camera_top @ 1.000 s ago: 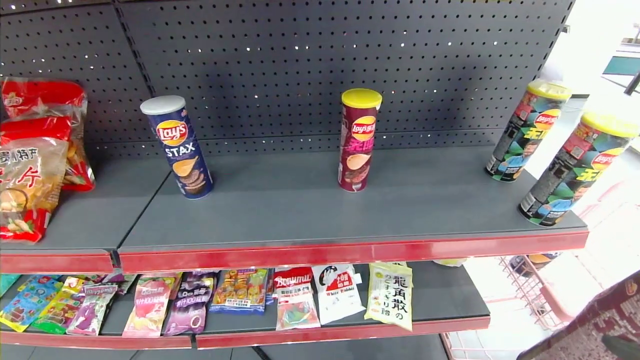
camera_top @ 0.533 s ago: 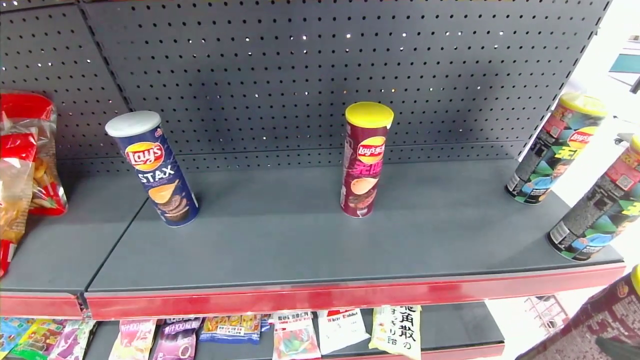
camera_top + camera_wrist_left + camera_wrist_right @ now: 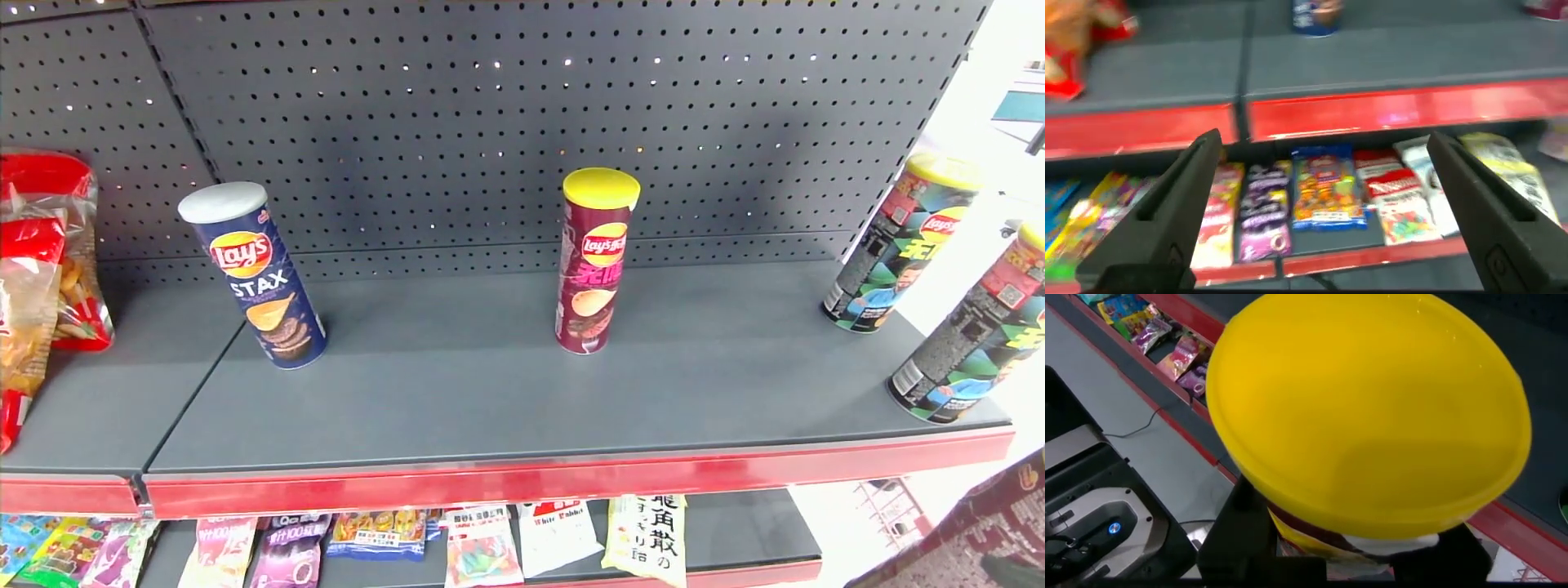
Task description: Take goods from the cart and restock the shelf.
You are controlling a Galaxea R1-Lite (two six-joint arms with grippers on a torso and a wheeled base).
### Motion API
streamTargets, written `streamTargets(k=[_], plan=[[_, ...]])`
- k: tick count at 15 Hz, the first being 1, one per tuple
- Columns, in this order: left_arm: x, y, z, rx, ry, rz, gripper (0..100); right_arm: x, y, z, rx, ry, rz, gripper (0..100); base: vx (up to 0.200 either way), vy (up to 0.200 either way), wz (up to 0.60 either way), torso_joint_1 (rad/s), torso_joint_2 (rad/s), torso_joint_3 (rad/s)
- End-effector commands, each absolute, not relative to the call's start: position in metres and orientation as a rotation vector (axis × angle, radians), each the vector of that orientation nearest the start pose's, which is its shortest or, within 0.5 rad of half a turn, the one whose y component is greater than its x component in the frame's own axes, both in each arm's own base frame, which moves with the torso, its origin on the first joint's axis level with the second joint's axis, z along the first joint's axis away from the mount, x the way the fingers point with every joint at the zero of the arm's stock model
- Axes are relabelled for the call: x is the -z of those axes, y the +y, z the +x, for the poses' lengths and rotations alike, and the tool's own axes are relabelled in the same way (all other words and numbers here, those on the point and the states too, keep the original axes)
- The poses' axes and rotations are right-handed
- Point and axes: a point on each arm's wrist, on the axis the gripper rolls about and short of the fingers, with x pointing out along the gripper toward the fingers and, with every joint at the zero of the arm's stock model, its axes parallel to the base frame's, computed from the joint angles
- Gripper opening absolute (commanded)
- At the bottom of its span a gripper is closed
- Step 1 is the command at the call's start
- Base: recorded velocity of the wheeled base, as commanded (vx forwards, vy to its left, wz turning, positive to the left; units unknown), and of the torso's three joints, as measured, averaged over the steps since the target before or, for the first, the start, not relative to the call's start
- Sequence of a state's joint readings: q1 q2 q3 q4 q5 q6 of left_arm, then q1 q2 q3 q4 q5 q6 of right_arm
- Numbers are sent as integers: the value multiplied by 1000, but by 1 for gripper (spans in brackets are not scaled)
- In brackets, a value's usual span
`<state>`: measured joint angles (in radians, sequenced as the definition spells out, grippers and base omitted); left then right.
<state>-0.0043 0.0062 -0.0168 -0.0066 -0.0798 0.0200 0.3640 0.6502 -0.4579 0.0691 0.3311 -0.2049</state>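
Cans on the upper shelf (image 3: 506,408) number four, all upright: one blue can (image 3: 253,278) at left, one maroon can (image 3: 594,261) in the middle, and two green cans (image 3: 898,245) at the right end. A fifth can (image 3: 1368,416), yellow-lidded, sits clamped in the right pincer (image 3: 1351,551), near and right of the shelf, not yet placed. The left pincer (image 3: 1323,139) hangs with fingers apart, empty. The cart is probably off to the right, its stock unseen.

Shelf (image 3: 571,478) grey with red lip, pegboard (image 3: 490,122) dark grey and dotted, navy can (image 3: 257,282) pale-grey lid, maroon can (image 3: 592,269) yellow lid, end cans (image 3: 894,245) (image 3: 967,343) green-black-blue geometric with yellow lids, held can (image 3: 1372,416) maroon, yellow lid, packs (image 3: 375,535) multicoloured.
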Motion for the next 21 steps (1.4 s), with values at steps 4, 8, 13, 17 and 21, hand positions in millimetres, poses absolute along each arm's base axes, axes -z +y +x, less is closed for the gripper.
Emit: streamTargets(k=[4,8,13,17,21], plan=[[-269,-12,45,393,-3,-85,100,-201,24,43,-713,199,-189,0,0,0,0,0,0,0],[-266,-60,165,921,128,63,100,-222,27,51,-704,179,-153,0,0,0,0,0,0,0],[-258,-124,232,1150,203,69,100,-228,27,52,-696,166,-142,0,0,0,0,0,0,0],[-246,-163,259,1238,201,138,100,-230,27,51,-694,154,-142,0,0,0,0,0,0,0],[-240,-183,291,1243,172,183,100,-233,27,51,-693,148,-142,0,0,0,0,0,0,0]])
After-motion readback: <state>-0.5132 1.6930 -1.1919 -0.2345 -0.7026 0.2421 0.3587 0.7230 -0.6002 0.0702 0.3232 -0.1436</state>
